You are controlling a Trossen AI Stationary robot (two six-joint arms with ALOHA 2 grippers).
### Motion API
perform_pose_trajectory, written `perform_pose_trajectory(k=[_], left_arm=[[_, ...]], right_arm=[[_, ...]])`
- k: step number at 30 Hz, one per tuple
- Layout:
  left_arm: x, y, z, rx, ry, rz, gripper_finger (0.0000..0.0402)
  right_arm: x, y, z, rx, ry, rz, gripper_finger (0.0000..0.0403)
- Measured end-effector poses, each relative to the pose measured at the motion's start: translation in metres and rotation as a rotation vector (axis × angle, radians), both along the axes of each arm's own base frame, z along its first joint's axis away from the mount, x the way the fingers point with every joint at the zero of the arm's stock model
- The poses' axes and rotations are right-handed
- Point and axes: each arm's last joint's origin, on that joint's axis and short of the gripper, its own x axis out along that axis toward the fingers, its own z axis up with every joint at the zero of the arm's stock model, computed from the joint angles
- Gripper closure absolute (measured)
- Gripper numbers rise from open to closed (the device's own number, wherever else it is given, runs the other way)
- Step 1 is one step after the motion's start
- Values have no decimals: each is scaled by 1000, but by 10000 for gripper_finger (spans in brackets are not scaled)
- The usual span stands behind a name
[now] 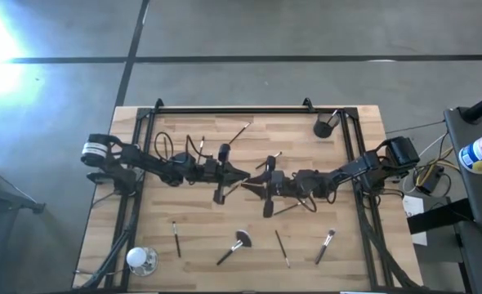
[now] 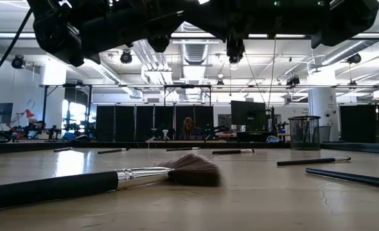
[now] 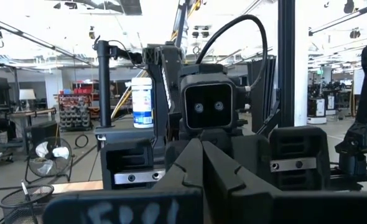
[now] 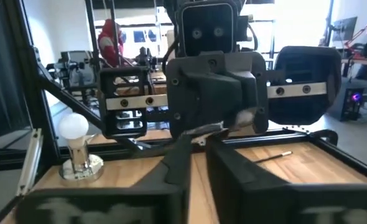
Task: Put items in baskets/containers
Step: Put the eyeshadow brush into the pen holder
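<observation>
— Closest to the low camera?
— Fan brush (image 2: 99, 181), flat on the counter (image 2: 241, 199). Other brushes (image 1: 324, 246) lie scattered along the near edge.
— And the claws?
— Mid-counter, facing each other. Left claw (image 3: 201, 163) is closed on a thin brush. Right claw (image 4: 197, 163) has its fingers nearly together; whether it grips anything, I cannot tell.
— The cup?
— Dark cup (image 1: 323, 126) stands at the far right corner, one brush in it.
</observation>
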Motion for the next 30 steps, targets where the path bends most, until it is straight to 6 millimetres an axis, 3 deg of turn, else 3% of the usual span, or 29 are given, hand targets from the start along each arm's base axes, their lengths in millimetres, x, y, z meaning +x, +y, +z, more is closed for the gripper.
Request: perform_pose_trajectory(k=[3, 17, 30], left_arm=[[-1, 0, 1, -1, -3, 1, 401], [0, 0, -3, 5, 44, 5, 401], [2, 3, -24, -12, 243, 100, 401]], right_arm=[[0, -1, 0, -4, 1, -22, 390], [0, -1, -2, -10, 13, -24, 395], [2, -18, -11, 93, 74, -67, 395]])
